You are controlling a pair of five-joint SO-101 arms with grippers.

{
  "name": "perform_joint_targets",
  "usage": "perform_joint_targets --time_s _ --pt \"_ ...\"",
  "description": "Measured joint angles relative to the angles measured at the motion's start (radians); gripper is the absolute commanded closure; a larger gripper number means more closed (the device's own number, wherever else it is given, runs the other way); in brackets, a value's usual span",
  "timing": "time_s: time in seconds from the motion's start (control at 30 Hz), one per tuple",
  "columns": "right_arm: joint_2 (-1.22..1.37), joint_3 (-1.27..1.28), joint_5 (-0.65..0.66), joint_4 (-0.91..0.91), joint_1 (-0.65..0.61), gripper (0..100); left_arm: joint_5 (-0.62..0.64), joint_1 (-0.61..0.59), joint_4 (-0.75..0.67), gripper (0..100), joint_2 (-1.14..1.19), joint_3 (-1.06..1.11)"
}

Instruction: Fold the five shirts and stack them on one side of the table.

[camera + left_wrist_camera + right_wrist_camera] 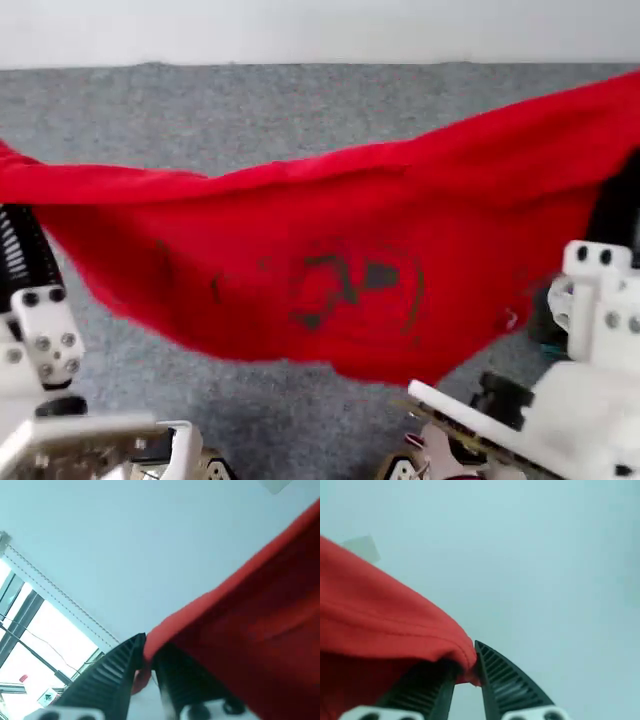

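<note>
A red shirt (330,260) with a dark round print hangs stretched in the air across the grey table (250,110), sagging in the middle. Its two upper corners are held up at either side. In the left wrist view my left gripper (148,652) is shut on one corner of the red shirt (250,630), the cloth pinched between the black ribbed fingers (107,677). In the right wrist view my right gripper (470,662) is shut on the other corner of the red shirt (375,625). Both wrist cameras look up at the ceiling.
The white arm bodies stand at the near left (40,340) and near right (590,360) of the table. Grey table surface shows behind and below the hanging shirt. A window (35,645) shows in the left wrist view.
</note>
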Motion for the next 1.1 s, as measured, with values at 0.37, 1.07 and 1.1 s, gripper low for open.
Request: perform_joint_targets --time_s 0.37,1.07,1.1 --pt "0.002 0.193 0.011 0.144 0.009 98.8 -0.152 0.0 0.0 99 -0.002 0.262" --pt "0.272 0.948 -0.049 -0.361 -0.221 98.8 -0.258 0.0 -0.749 99 0.037 1.297" --pt "0.298 0.948 -0.049 -0.396 -0.221 98.8 -0.258 0.0 -0.795 99 0.061 1.298"
